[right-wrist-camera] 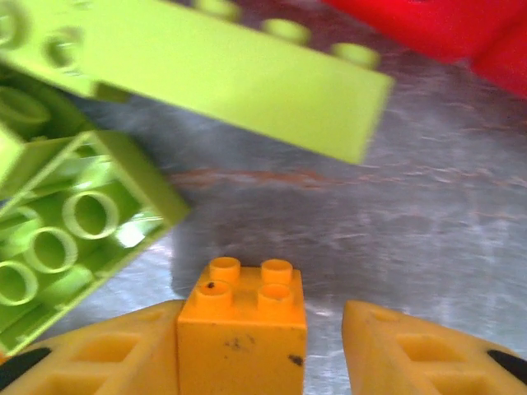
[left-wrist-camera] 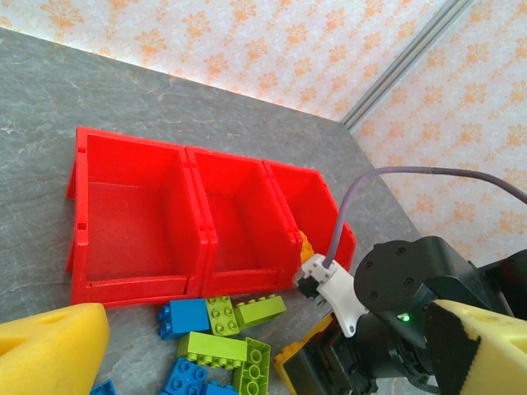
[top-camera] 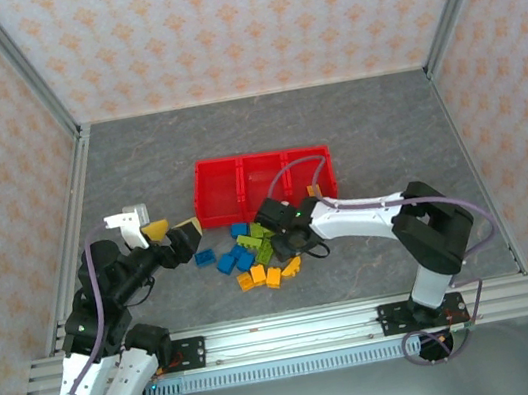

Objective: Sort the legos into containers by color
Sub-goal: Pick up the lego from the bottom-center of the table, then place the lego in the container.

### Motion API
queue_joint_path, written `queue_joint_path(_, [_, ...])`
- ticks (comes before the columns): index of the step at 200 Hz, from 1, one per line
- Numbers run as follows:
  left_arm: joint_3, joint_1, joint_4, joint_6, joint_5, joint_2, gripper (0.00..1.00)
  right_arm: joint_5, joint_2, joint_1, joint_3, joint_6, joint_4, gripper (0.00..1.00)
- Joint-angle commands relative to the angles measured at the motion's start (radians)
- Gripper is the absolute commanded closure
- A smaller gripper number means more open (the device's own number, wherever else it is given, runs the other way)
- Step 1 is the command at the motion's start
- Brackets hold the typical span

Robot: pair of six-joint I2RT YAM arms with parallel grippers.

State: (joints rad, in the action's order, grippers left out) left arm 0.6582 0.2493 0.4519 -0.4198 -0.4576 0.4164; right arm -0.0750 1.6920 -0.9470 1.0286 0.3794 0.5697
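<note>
The grey table point(top-camera: 136, 158) carries the red tray point(left-wrist-camera: 132, 292) at its middle, three joined compartments set side by side. In the left wrist view the left and middle ones have bare floors, and a scrap of orange sits in the right one, too small to identify. Just near of the tray's front wall lie the legos point(top-camera: 248, 256), a loose heap of blue, lime and orange-yellow bricks, some touching and some overturned. The left gripper point(top-camera: 172, 238) hangs to the left of the heap with its jaws wide apart and nothing between them. The right gripper point(right-wrist-camera: 262, 362) is down at the heap's right side, jaws apart around a small orange brick point(right-wrist-camera: 241, 321) that lies on its side on the table. One finger lies against its side and a gap shows at the other, so it is bracketed but not clamped. A long lime brick point(right-wrist-camera: 206, 74) and an upturned lime brick point(right-wrist-camera: 74, 239) lie just beyond it, apart from it. The brick looks light, rigid and smooth-walled, likely to pivot or squirt out if pinched on a corner. The best hold is probably square across two opposite flat walls, clear of the studs, with a gentle squeeze.
</note>
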Motion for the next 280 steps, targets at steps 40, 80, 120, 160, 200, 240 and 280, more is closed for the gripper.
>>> queue_joint_path(40, [-0.005, 0.005, -0.019, 0.019, -0.013, 0.018, 0.01, 0.061, -0.104, 0.053, -0.081, 0.055, -0.009, 0.50])
queue_joint_path(80, [-0.004, 0.006, -0.016, 0.027, -0.035, 0.027, 0.01, 0.046, -0.066, 0.054, -0.109, 0.077, -0.040, 0.46])
queue_joint_path(120, [0.000, 0.007, -0.007, 0.025, -0.028, 0.060, 0.01, 0.058, -0.052, 0.054, -0.107, 0.092, -0.051, 0.53])
queue_joint_path(160, [0.002, 0.043, 0.000, 0.022, -0.011, 0.102, 0.01, 0.066, -0.064, 0.054, -0.084, 0.106, -0.042, 0.67])
queue_joint_path(200, [0.009, 0.093, 0.019, 0.009, 0.052, 0.140, 0.01, 0.107, -0.194, 0.053, -0.019, 0.108, 0.027, 0.74])
queue_joint_path(240, [0.021, 0.205, 0.044, -0.011, 0.133, 0.196, 0.01, 0.211, -0.309, 0.096, 0.084, 0.074, 0.076, 0.74])
queue_joint_path(280, [0.026, 0.233, 0.053, -0.010, 0.155, 0.213, 0.01, 0.146, -0.233, 0.269, 0.145, -0.047, 0.003, 0.77])
